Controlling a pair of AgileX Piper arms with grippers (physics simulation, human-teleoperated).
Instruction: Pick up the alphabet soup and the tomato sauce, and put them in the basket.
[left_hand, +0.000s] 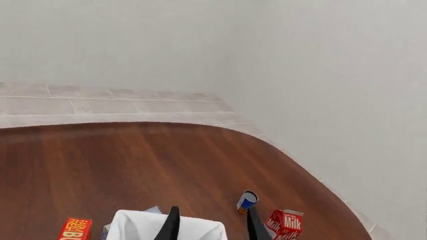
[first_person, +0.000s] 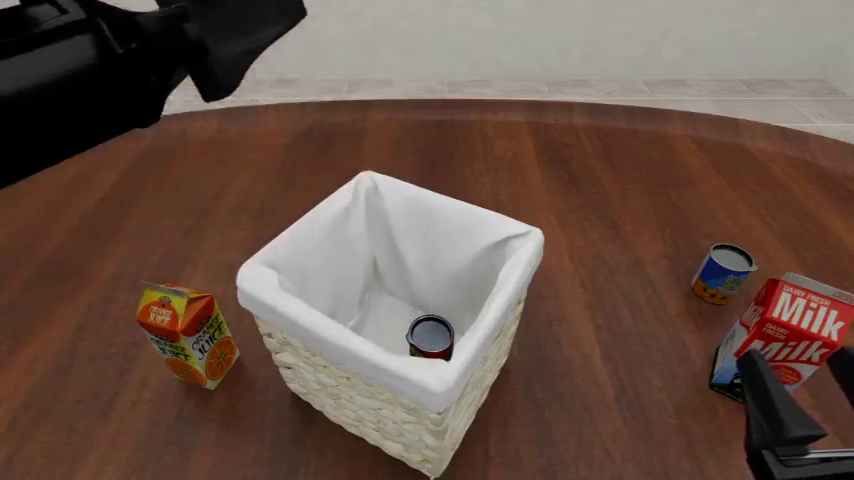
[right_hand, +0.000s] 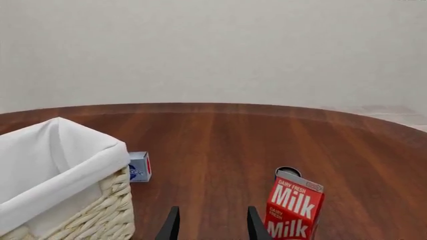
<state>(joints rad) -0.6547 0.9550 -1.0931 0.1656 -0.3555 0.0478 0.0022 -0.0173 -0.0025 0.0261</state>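
Observation:
The tomato sauce (first_person: 430, 336), a red can, stands inside the basket (first_person: 334, 352) on its floor, near its near wall. The alphabet soup (first_person: 725, 273), a blue and orange can, stands upright on the table to the right of the basket and also shows in the left wrist view (left_hand: 247, 200). In the right wrist view only its top (right_hand: 287, 171) peeks out behind the milk carton. My left gripper (left_hand: 212, 209) is open and empty, held high above the basket (left_hand: 133, 226). My right gripper (right_hand: 212, 210) is open and empty, low at the near right, between the basket (right_hand: 73, 200) and the milk carton.
A red milk carton (first_person: 787, 333) stands just in front of my right gripper, close to the alphabet soup. An orange juice carton (first_person: 187, 333) stands left of the basket. A small blue-white box (right_hand: 139, 166) sits behind the basket. The left arm (first_person: 94, 70) fills the top left.

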